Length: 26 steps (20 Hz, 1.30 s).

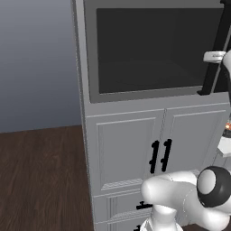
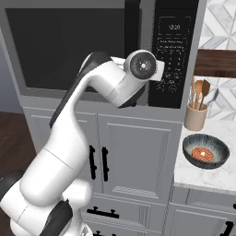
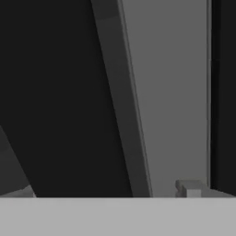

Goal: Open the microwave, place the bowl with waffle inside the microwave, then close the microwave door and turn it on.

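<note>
The microwave (image 1: 153, 49) is built in above grey cabinets, and the microwave door (image 2: 69, 46) lies flat against its front. Its long black bar handle (image 2: 132, 27) runs down the door's right edge, next to the dark keypad (image 2: 173, 50). My gripper (image 1: 215, 57) is at that handle, about halfway down. In the hand view the gripper (image 3: 103, 191) is open, with the handle (image 3: 120, 101) passing between the two fingertips (image 3: 189, 186). I cannot tell whether they touch it. The dark bowl (image 2: 206, 151) with the waffle sits on the white counter to the right.
A beige holder with wooden utensils (image 2: 196, 115) stands behind the bowl by the tiled wall. Grey cabinet doors with short black handles (image 1: 160, 155) sit under the microwave, with drawers below them. Dark wooden floor (image 1: 40, 180) lies to the left.
</note>
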Motion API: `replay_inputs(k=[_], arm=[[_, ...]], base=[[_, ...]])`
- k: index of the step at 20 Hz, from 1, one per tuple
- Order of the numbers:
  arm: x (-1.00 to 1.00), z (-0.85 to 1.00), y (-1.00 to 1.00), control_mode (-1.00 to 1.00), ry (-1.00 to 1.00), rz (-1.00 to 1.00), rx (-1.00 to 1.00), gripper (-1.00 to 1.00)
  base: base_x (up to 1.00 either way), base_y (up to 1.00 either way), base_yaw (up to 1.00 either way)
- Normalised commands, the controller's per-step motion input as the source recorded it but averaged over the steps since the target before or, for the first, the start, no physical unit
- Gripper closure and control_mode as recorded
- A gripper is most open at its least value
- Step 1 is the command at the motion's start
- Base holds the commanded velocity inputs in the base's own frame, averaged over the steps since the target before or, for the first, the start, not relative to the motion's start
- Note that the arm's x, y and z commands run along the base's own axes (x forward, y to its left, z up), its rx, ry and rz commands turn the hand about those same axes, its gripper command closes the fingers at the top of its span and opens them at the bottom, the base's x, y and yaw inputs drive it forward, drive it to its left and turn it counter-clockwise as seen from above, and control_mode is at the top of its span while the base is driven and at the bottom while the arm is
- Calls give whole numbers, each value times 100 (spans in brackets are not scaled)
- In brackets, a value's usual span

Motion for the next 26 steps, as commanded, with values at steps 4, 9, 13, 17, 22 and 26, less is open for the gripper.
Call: replay_inputs(k=[4, 9, 13, 17, 22, 26], arm=[[52, -2, 1, -100, 0, 0, 3, -100], [29, 0, 0, -100, 5, 0, 1, 100], [0, 0, 0, -100, 0, 0, 0, 100], [-57, 0, 0, -100, -7, -3, 3, 100], [-100, 12, 0, -100, -3, -17, 4, 100], [-100, 12, 10, -100, 0, -25, 0, 100]], base=[[0, 0, 0], [0, 0, 0], [0, 0, 0], [0, 0, 0], [0, 0, 0], [0, 0, 0]])
